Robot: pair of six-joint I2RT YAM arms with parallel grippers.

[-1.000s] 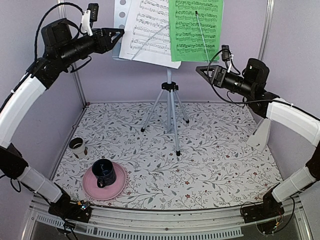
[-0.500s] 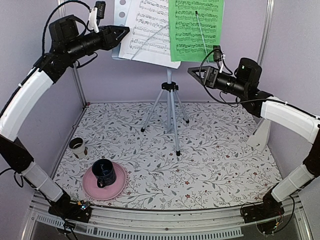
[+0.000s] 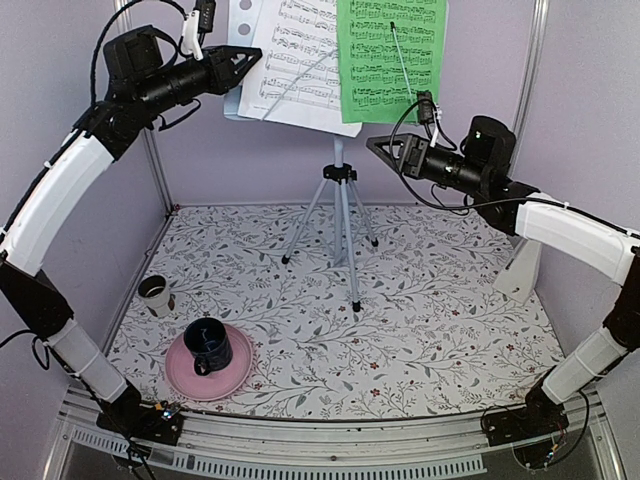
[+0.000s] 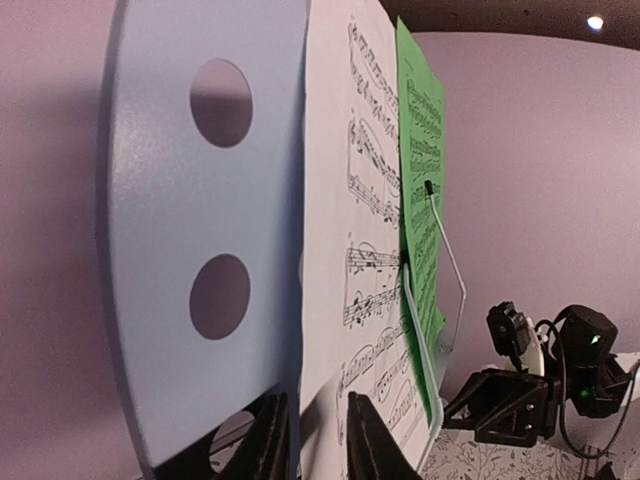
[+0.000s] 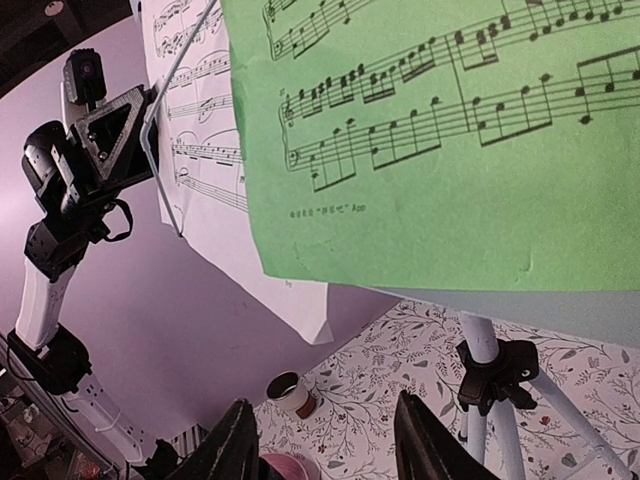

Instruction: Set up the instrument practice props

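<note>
- Pale-blue perforated music stand (image 4: 150, 200) is upright on its silver tripod (image 3: 340, 215) at the rear centre of the table (image 3: 430, 300). I judge this part of the task done.
- The white sheet of music (image 3: 300, 70) is on the stand desk but tilted. Its lower corner hangs below the ledge, and its right side is overlapped by the green sheet.
- The green sheet of music (image 3: 385, 55) sits on the right half of the desk, close to square. A thin wire arm (image 3: 405, 70) crosses it.
- The small white metronome (image 3: 520, 272) stands at the right edge of the table, well apart from the tripod and partly behind the right arm.
- The left gripper (image 3: 250, 60) is raised to the left edge of the stand. Its jaws are parted by a narrow gap in line with the white sheet's edge. I cannot tell whether they touch it.
- The right gripper (image 5: 322, 405) is just below the green sheet, with its jaws about half open and nothing between them.
- Likely remaining: squaring the white sheet and perhaps moving the metronome nearer the stand.
- Writing: both sheets carry printed staves. One small line of print sits under the green sheet's last staff and names an app in Chinese characters, ending in "App". No other brand marks are visible.
- The dark mug (image 3: 208, 345) on its pink plate (image 3: 235, 375) and the beige cup (image 3: 154, 292) sit at front left, away from the work.
</note>
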